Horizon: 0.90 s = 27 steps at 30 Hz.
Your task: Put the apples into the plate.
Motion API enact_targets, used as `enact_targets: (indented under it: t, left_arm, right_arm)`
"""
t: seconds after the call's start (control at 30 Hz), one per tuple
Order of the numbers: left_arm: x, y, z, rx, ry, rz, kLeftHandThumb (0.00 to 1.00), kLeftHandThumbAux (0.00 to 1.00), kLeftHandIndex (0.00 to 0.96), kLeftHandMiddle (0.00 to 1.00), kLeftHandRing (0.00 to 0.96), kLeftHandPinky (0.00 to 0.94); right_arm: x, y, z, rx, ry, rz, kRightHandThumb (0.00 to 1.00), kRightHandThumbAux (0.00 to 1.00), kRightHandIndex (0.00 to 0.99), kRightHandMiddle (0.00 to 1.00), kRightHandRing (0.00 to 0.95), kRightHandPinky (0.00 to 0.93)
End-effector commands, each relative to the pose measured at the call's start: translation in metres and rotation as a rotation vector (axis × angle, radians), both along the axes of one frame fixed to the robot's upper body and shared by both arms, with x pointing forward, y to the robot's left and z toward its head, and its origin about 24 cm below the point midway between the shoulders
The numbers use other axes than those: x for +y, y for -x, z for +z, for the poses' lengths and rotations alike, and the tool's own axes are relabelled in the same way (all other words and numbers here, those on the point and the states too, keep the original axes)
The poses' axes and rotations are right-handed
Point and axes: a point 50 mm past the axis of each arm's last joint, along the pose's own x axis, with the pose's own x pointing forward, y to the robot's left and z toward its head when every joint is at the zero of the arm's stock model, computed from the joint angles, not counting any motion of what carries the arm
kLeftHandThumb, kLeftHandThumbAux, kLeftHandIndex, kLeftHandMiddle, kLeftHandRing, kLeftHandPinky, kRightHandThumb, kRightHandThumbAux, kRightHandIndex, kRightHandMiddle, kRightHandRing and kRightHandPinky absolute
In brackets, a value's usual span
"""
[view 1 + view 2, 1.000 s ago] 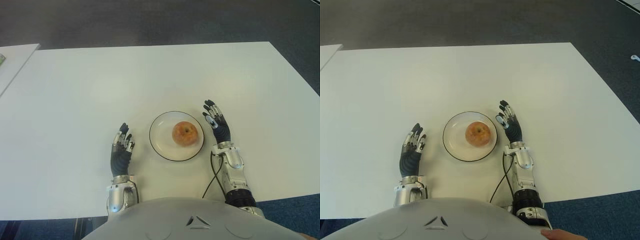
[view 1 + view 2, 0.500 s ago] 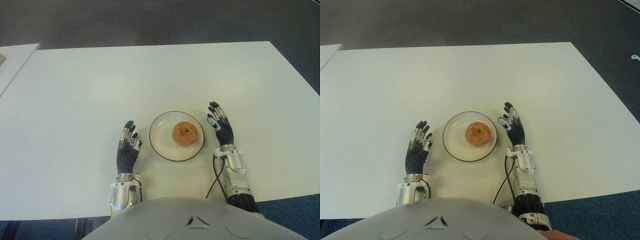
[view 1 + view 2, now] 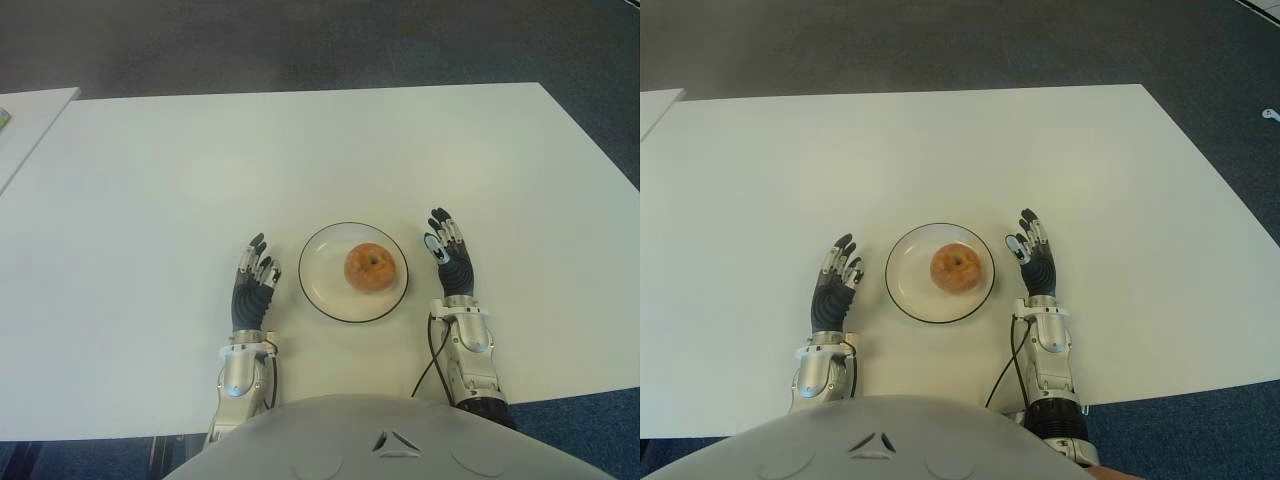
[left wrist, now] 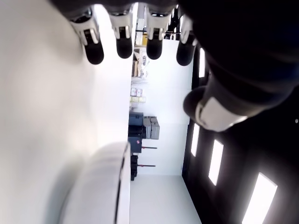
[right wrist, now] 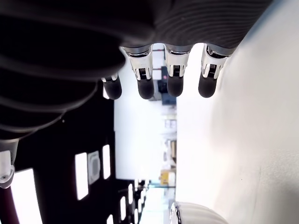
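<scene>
One reddish-orange apple [image 3: 372, 267] lies in the white plate [image 3: 322, 292] with a dark rim, near the front of the white table [image 3: 300, 150]. My left hand [image 3: 252, 283] shows just left of the plate, fingers straight and holding nothing. My right hand [image 3: 448, 252] shows just right of the plate, fingers also extended and empty. The left wrist view shows the left hand's fingertips [image 4: 124, 46] spread, with the plate's rim [image 4: 122, 186] beyond. The right wrist view shows the right hand's fingertips [image 5: 145, 86] spread, with the plate's edge [image 5: 196, 215] at the bottom.
A second white table [image 3: 25, 125] stands at the far left, with a narrow gap between. Dark carpet [image 3: 300, 40] lies beyond the table's far edge. A black cable [image 3: 428, 355] runs along my right forearm.
Both hands have moved a little. The left hand moved closer to the plate; the right hand shifted a little right, away from the plate. The apple has not moved.
</scene>
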Motion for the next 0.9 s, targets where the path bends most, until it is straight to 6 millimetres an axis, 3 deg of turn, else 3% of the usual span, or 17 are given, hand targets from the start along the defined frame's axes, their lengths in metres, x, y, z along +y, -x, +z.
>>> enact_targets:
  t: [0.03,0.63,0.9]
  left_arm:
    - [-0.008,-0.001,-0.016,0.046,0.014,0.018,0.000,0.637,0.048,0.016,0.000,0.000]
    - [-0.001,-0.011,-0.024,0.010,-0.047,-0.059,0.000,0.635,0.013,0.000,0.000,0.000]
    - [-0.002,-0.010,-0.026,0.024,-0.039,-0.072,0.000,0.582,0.010,0.000,0.000,0.000]
  right_arm:
    - [-0.001,0.016,-0.019,0.114,-0.052,-0.032,0.112,0.439,0.000,0.000,0.000,0.000]
    - [0.004,0.023,-0.021,0.121,-0.088,-0.048,0.133,0.461,0.000,0.000,0.000,0.000]
    - [0.005,0.026,-0.023,0.131,-0.109,-0.045,0.143,0.454,0.000,0.000,0.000,0.000]
